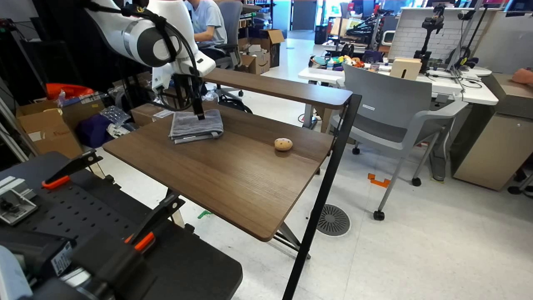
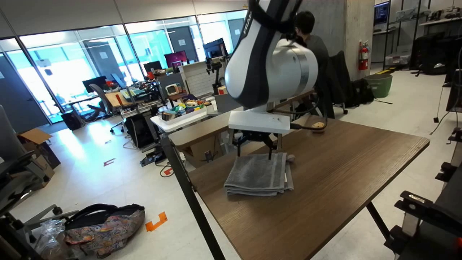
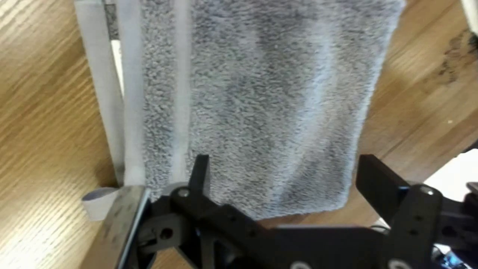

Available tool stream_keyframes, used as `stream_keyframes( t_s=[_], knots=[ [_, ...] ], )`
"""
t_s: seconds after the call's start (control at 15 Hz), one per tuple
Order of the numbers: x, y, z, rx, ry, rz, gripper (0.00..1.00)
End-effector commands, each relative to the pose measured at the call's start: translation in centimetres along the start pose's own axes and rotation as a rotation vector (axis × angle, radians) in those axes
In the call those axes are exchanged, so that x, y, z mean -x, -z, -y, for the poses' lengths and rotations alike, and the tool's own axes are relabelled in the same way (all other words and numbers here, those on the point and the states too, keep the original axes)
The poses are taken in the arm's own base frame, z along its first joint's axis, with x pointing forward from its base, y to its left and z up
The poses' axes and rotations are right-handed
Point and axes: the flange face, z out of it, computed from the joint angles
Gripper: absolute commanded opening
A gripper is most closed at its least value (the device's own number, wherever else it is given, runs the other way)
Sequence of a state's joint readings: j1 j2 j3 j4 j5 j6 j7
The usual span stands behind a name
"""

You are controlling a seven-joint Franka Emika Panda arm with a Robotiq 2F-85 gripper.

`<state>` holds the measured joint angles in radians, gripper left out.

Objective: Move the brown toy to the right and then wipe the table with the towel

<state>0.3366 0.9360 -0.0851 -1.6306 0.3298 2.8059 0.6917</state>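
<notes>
Gripper (image 3: 284, 162) over folded towel (image 2: 256, 175), jaws spread wide; can't tell if tips touch it. Towel lies on table (image 1: 216, 175) near an edge; toy (image 1: 283, 144) on same table, well apart.

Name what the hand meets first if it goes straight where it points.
Most likely the towel: the hand points down at it, though one fingertip may miss its edge; depth is unclear.
</notes>
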Motion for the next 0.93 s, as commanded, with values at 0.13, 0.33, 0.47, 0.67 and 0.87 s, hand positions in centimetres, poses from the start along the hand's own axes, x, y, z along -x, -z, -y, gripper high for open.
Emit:
stream_keyframes(
  t_s=[0.13, 0.33, 0.47, 0.67, 0.87],
  knots=[
    [1.6, -6.2, -0.6, 0.146, -0.02, 0.048, 1.0],
    [1.7, -5.5, -1.0, 0.129, -0.026, 0.034, 1.0],
    [1.6, -5.3, -0.9, 0.127, -0.026, 0.032, 1.0],
    [-0.3, -6.6, -2.3, 0.166, -0.07, -0.043, 1.0],
    [-3.8, -7.9, -4.6, 0.201, -0.201, -0.14, 1.0]
  ],
)
